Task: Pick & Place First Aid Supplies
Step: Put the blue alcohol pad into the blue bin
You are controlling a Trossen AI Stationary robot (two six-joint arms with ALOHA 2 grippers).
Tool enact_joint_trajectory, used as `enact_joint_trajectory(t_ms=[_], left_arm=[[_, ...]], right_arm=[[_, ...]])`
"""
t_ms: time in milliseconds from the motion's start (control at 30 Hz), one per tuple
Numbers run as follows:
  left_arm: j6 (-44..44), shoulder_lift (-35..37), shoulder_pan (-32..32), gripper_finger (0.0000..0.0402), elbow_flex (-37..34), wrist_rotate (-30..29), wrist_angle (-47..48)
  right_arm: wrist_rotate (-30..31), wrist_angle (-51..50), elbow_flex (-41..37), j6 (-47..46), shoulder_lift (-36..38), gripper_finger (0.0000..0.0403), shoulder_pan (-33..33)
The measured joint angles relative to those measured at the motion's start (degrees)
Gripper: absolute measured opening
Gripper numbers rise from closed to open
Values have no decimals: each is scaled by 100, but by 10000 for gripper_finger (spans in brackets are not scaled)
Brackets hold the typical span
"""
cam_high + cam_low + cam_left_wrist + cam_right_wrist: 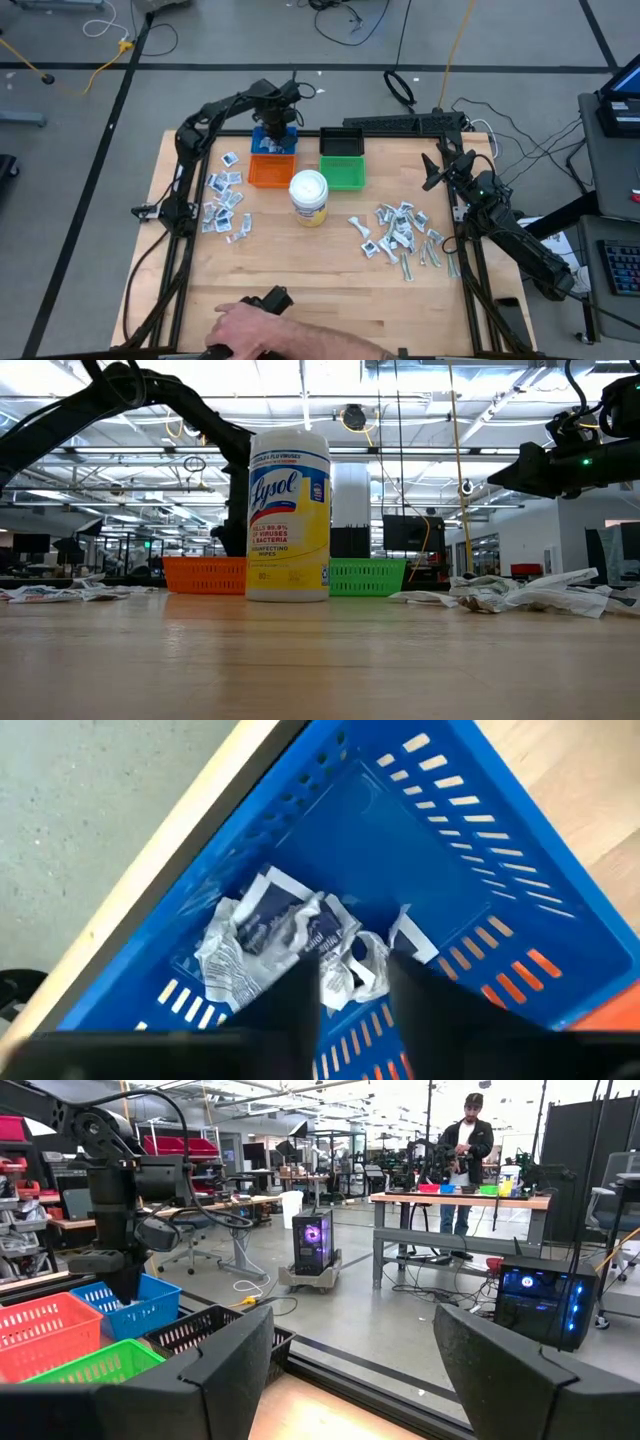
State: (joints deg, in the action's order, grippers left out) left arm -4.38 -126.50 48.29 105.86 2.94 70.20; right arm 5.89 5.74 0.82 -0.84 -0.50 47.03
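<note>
The first aid supplies are small white-and-grey packets. One heap [224, 203] lies left of the jar and another [402, 236] lies right of it. A few crumpled packets [272, 935] rest on the floor of the blue bin [420, 850]. My left gripper [275, 120] hangs over the blue bin [273, 141] at the far edge, pointing down. It is open [355, 965], with one packet lying between and just beyond its fingers. My right gripper [432, 168] hovers above the table's right side, partly open [350, 1380] and holding nothing.
A white-lidded yellow wipes jar [308, 197] stands mid-table. Orange bin [272, 171], green bin [343, 173] and black bin [341, 142] sit beside the blue one. A person's hand [250, 325] holds a dark object at the near edge. Another person [466, 1145] stands far off.
</note>
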Motion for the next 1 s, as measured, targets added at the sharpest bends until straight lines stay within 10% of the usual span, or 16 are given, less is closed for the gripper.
enact_joint_trajectory(t_ms=[400,767,1000], left_arm=[[1519,400,102,278,-2,-24,79],[3361,799,129,273,-127,-59,666],[4029,1834,-271,259,-1617,-42,170]], right_arm=[[0,0,-1,2,-2,271,1],[0,0,-2,0,1,271,-1],[0,0,-1,0,1,273,0]])
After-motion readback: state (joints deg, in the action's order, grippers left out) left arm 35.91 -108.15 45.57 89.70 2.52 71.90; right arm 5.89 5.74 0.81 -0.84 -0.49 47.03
